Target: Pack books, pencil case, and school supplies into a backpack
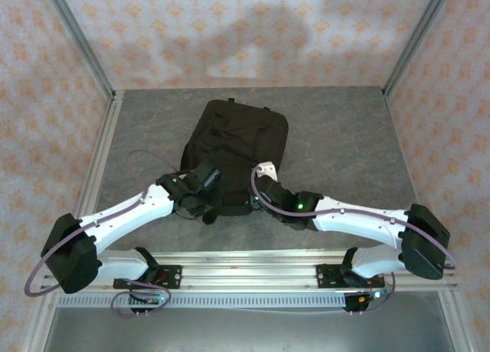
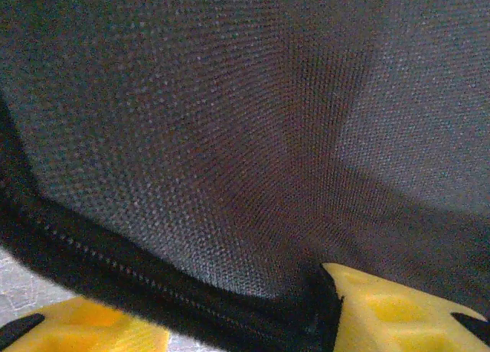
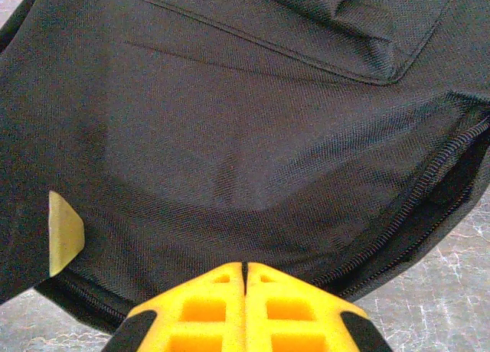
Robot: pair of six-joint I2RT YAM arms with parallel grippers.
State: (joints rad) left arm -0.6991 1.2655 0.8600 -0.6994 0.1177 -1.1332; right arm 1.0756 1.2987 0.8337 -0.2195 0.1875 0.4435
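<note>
Black backpack (image 1: 237,149) lies flat on the grey table (image 1: 344,138); at its near edge the left gripper (image 2: 230,314) stands part-open astride the zip, the right gripper (image 3: 245,272) closed tight, tips against the fabric

The right gripper (image 3: 245,269), jaws pressed together, sits at the lower edge of the backpack (image 3: 230,138). A zip (image 3: 417,203) follows its right side, bordering the table (image 3: 452,298).
</note>
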